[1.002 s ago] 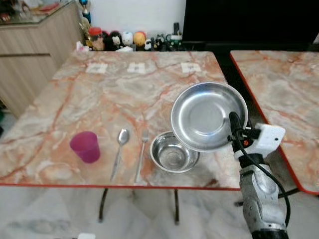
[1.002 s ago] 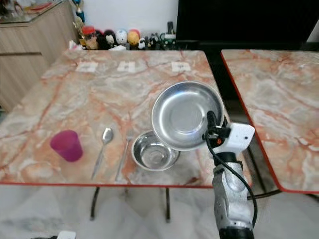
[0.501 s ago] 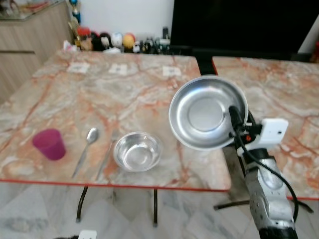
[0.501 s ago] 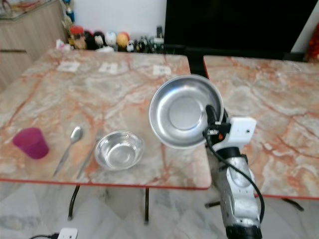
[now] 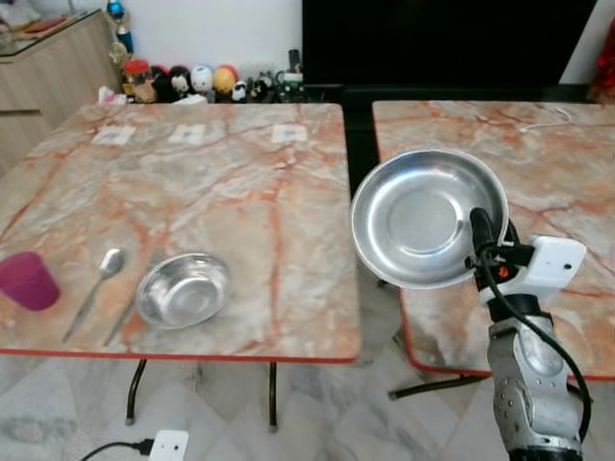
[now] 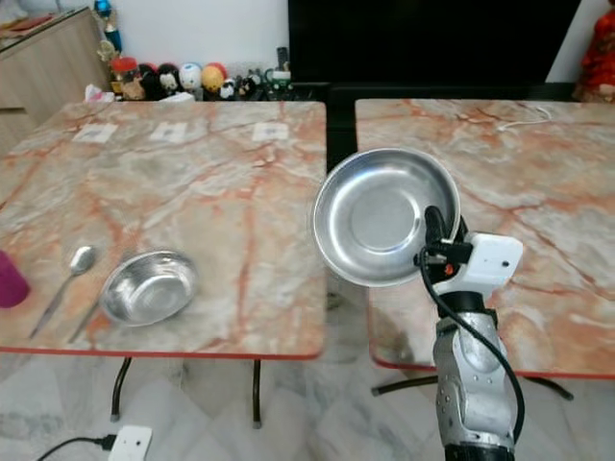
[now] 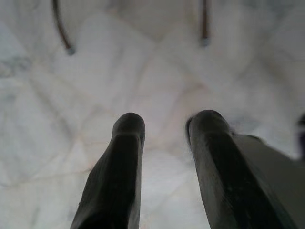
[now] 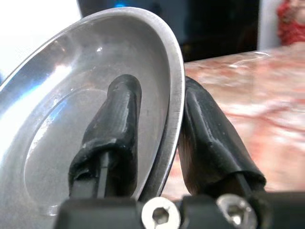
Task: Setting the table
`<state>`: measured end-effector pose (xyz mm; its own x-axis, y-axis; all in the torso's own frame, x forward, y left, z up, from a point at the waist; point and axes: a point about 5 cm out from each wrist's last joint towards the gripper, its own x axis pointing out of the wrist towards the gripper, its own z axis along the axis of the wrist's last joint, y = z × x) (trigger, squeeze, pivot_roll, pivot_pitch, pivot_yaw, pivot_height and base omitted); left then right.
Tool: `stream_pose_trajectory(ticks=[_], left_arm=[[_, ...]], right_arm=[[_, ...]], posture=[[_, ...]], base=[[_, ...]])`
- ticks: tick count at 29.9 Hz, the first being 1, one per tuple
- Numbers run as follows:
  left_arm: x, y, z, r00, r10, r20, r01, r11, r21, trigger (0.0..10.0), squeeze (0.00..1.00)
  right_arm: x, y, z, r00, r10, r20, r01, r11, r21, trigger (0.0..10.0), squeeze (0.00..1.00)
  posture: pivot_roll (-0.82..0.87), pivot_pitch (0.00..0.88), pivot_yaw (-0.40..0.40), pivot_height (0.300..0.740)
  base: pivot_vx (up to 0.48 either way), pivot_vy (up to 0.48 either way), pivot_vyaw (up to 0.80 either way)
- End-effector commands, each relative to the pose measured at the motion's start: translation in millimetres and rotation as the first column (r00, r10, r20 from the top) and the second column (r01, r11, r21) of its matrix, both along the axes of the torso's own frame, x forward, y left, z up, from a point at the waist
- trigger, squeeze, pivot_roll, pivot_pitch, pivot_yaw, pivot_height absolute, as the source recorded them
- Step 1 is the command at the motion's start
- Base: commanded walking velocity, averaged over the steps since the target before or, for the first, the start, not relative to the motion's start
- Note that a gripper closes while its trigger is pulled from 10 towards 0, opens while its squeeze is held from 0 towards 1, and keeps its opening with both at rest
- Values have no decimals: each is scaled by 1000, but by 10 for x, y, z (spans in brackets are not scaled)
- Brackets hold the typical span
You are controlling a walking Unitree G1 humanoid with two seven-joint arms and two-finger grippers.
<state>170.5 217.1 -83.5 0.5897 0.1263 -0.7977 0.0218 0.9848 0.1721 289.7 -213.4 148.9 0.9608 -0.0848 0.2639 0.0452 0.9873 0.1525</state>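
Right wrist view shows the right hand (image 8: 157,143) pinching the rim of a steel plate (image 8: 71,114), one black finger (image 8: 114,129) against its inner face and the other behind. From the head camera, the plate is held tilted, nearly on edge, above the gap between two marble-topped benches (image 5: 240,192). It looks thin, stiff and light, yet smooth metal held only at the rim could probably slip or swing. A deeper hold on the rim would steady it. On the near bench lie a steel bowl (image 5: 183,288), spoon (image 5: 101,274) and purple cup (image 5: 24,280). The left hand (image 7: 164,157) hangs slightly spread over the floor.
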Motion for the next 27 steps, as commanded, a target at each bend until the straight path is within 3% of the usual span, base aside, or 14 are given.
stream_pose_trajectory(ticks=[1,18,27], left_arm=[[-19,69,6,1000,11,-4,-10,1000,19,10000,0],[-86,69,-23,999,-16,-29,17,1000,21,10000,0],[-85,72,-23,999,-17,-31,17,1000,22,10000,0]], right_arm=[[24,40,97,999,8,41,-9,1000,3,10000,0],[56,83,42,1000,15,26,-16,999,45,10000,0],[14,-116,-99,993,-114,-33,116,989,92,10000,0]], posture=[[-148,0,37,740],[-155,0,34,740],[-151,0,34,740]], base=[[0,-319,0],[0,-311,0],[0,-309,0]])
